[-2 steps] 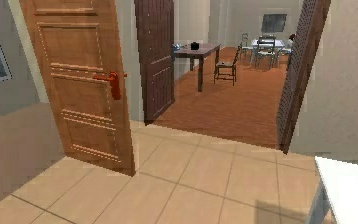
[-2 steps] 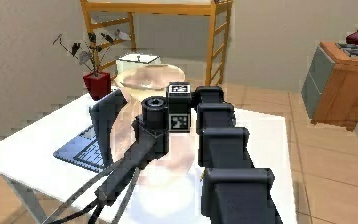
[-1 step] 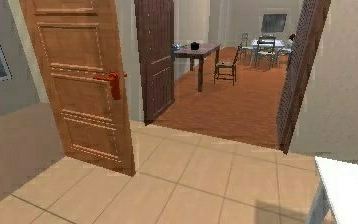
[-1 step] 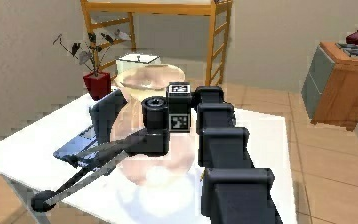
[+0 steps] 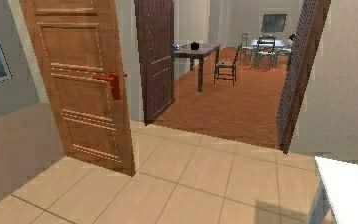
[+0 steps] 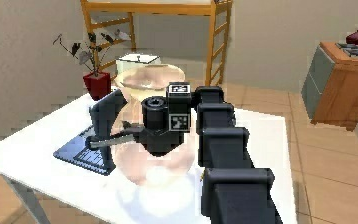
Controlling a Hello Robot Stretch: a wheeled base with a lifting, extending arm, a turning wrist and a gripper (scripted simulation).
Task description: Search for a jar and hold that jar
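Observation:
In the arm side view my dark arm (image 6: 227, 160) reaches over a white table (image 6: 32, 150). The gripper (image 6: 99, 142) points toward the view's left, its thin fingers lying in front of a dark laptop (image 6: 85, 152) on the tabletop. I cannot tell whether it holds anything. A pale pink rounded object (image 6: 152, 85) sits on the table behind and under the gripper's body. This shape reads as a jar.
A red pot with a twiggy plant (image 6: 96, 82) and a white box (image 6: 139, 62) stand at the table's far side, before a wooden bed frame (image 6: 219, 40). A dresser (image 6: 339, 85) stands at right. Ahead, an open wooden door (image 5: 79, 80) and a doorway lead to a dining table (image 5: 199, 55) with a chair (image 5: 227, 66).

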